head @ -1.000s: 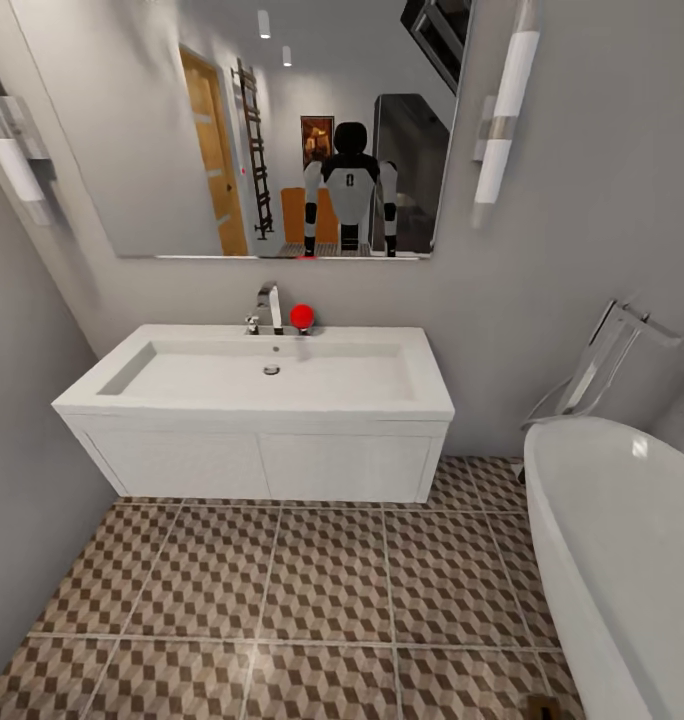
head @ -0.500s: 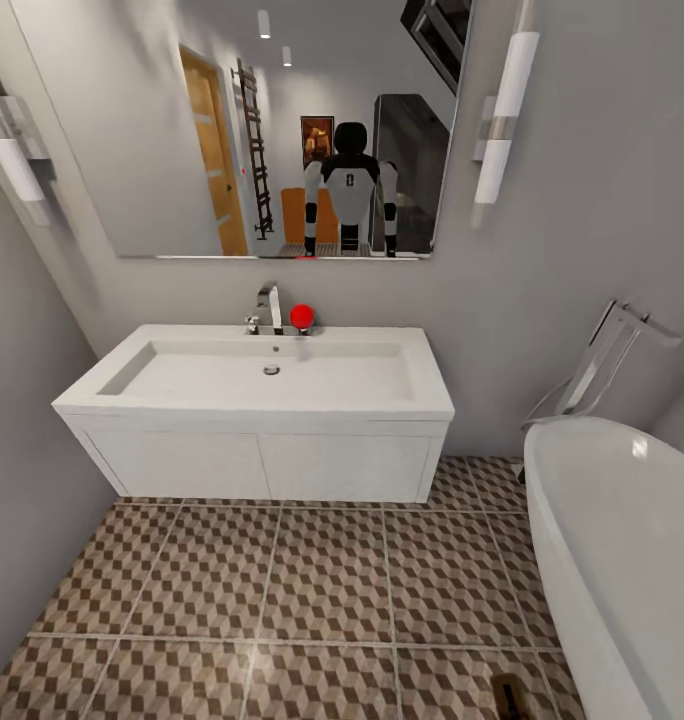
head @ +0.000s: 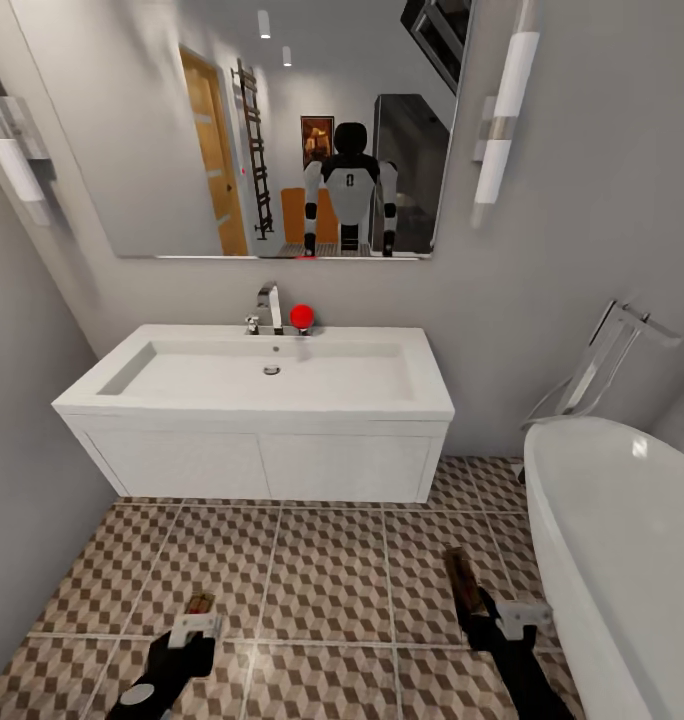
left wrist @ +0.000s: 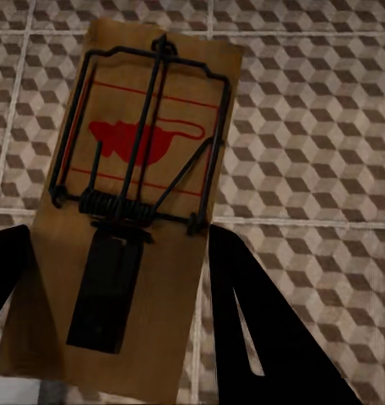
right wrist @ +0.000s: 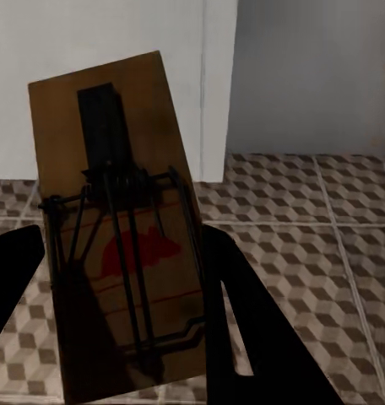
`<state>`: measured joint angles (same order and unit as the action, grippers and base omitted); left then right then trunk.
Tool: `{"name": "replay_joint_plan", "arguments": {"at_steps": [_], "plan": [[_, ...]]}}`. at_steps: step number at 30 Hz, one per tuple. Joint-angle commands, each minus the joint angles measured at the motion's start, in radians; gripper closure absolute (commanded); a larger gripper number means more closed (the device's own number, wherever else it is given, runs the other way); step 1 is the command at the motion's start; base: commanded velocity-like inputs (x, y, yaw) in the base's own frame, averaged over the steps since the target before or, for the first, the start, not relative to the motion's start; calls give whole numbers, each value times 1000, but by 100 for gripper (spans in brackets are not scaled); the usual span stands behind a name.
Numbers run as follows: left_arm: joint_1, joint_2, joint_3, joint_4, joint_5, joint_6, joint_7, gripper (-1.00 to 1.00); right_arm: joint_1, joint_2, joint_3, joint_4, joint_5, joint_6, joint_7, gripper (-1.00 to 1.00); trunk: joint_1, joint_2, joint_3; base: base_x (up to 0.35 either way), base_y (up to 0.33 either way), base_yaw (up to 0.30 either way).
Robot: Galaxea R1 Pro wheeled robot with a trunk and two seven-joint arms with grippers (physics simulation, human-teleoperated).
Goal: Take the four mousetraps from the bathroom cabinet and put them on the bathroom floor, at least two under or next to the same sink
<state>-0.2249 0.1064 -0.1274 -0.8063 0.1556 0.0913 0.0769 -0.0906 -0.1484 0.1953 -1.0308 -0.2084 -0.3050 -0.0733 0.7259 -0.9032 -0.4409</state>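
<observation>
My left gripper [head: 194, 632] is low over the bathroom floor [head: 322, 580], shut on a tan mousetrap [head: 200, 603]. In the left wrist view that mousetrap [left wrist: 133, 211] lies flat between the black fingers [left wrist: 260, 321], wire side facing the camera. My right gripper [head: 487, 615] is shut on a second mousetrap [head: 464, 585], held edge-on above the tiles near the bathtub. The right wrist view shows this trap [right wrist: 116, 236] in front of the white vanity. The bathroom sink [head: 272, 375] hangs on the wall straight ahead. The cabinet under it is in direct view.
A white oval bathtub [head: 622, 540] with a chrome floor faucet [head: 602, 365] closes off the right side. A grey wall [head: 22, 480] bounds the left. A red ball [head: 301, 316] sits by the sink faucet [head: 270, 305]. The mirror [head: 282, 130] shows my reflection.
Both arms have risen into the head view from below. The right trap moved up and left from the lower right corner, and the left gripper with its trap has appeared at lower left.
</observation>
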Motion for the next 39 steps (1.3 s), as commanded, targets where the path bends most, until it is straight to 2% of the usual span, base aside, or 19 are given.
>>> {"name": "replay_joint_plan", "arguments": {"at_steps": [1,4,7,9,14,17,39], "plan": [[-6,1,-6,-9,7,16,9,100,-7,-2,5,-19,-6,21,-11,100,0,-1,-1,0,0,0],[-21,1,-7,-32,7,42,10,100,-25,-2,6,-71,-3,86,-18,100,0,-1,-1,0,0,0],[-26,2,-11,-24,7,23,6,100,-30,-2,6,-89,-2,104,-19,100,0,-1,-1,0,0,0],[-27,3,-13,-8,7,-24,3,100,-32,-2,7,-94,-2,91,-19,100,0,-1,-1,0,0,0],[-28,6,-16,-7,6,-225,4,100,-33,-1,11,-96,-4,-25,-20,100,0,-1,-1,0,0,0],[-28,7,-17,-6,7,-260,4,100,-33,0,12,-90,-4,-50,-20,100,0,-1,-1,0,0,0],[-28,5,-18,28,6,-278,4,100,-33,0,13,-84,19,-62,-22,100,0,-1,-1,0,0,0]]}}
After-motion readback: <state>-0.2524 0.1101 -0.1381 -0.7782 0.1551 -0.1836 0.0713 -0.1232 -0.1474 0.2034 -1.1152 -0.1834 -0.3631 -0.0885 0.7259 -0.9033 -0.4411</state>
